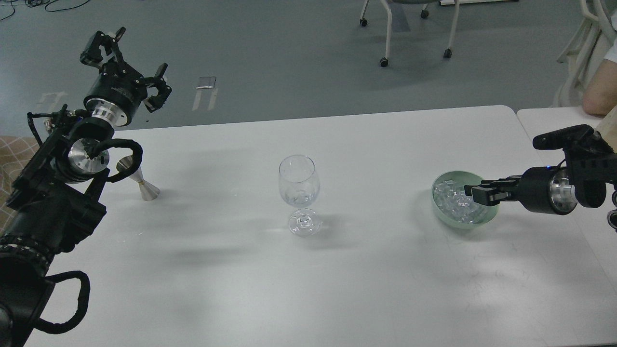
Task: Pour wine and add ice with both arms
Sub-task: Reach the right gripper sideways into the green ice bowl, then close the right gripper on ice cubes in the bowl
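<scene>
A clear stemmed wine glass [299, 179] stands upright at the table's middle, with a little clear wine [298, 197] at the bottom of its bowl. A pale green bowl [446, 216] at the right holds many clear ice cubes [452, 200]. My right gripper [475, 191] reaches in from the right, its tips over the bowl at the ice. Its fingers are close together, and I cannot see a cube between them. My left gripper [137, 60] is raised high at the far left, open and empty, well away from the glass.
A small metal jigger [144, 185] stands on the table at the left, partly behind my left arm. A second white table [544, 120] adjoins at the right. A person's arm [600, 91] and chairs [409, 29] lie beyond the table.
</scene>
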`<state>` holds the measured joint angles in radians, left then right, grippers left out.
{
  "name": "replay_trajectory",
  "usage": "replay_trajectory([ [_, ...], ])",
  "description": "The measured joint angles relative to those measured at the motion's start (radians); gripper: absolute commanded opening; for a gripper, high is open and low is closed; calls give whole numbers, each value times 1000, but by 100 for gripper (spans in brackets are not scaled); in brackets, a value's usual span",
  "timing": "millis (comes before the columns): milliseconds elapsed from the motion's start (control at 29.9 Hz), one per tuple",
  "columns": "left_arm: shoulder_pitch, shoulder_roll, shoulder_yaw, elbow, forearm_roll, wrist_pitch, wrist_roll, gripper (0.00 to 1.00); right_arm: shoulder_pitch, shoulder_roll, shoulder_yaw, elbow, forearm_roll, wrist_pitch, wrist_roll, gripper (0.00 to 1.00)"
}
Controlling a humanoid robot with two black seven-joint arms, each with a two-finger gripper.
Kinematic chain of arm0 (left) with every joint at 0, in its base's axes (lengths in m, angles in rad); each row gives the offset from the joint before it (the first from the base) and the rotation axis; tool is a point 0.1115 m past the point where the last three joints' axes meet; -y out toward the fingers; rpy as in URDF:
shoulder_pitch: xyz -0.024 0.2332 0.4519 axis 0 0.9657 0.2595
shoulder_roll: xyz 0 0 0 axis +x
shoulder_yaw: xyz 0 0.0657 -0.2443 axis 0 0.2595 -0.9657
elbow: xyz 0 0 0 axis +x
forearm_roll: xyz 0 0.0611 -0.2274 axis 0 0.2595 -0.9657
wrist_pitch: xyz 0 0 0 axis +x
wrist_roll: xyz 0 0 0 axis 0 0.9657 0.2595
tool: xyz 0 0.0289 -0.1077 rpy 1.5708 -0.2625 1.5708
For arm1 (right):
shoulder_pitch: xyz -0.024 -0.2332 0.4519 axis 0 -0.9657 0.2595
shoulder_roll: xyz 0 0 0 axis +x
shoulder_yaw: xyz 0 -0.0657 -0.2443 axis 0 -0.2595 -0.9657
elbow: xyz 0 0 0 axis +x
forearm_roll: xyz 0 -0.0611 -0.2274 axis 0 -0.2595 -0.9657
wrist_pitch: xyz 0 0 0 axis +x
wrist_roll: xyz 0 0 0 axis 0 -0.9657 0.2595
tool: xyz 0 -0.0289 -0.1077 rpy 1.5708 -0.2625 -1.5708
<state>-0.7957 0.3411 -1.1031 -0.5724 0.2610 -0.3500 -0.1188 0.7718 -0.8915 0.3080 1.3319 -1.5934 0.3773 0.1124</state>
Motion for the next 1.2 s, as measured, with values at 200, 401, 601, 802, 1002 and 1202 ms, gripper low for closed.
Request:
replay_trajectory([
  [200, 8, 0, -1, 9, 0, -15, -2, 98, -2, 55, 4, -60, 3, 0, -11, 45],
  [401, 8, 2, -4, 9, 0, -33, -2, 98, -3, 94, 6, -55, 8, -1, -12, 45],
  [601, 7, 3, -6, 10, 0, -34, 2, 98, -5, 92, 4, -51, 9, 1, -12, 45],
  [802, 7, 7, -12, 10, 0, -35, 5, 98, -10, 88, 1, -43, 9, 5, -11, 45],
  [1002, 7, 9, -16, 10, 0, -36, 6, 98, -20, 88, -1, -42, 6, 7, -17, 45],
  [1202, 7, 8, -18, 9, 0, -37, 6, 98, -19, 88, -1, -40, 4, 8, -34, 45],
])
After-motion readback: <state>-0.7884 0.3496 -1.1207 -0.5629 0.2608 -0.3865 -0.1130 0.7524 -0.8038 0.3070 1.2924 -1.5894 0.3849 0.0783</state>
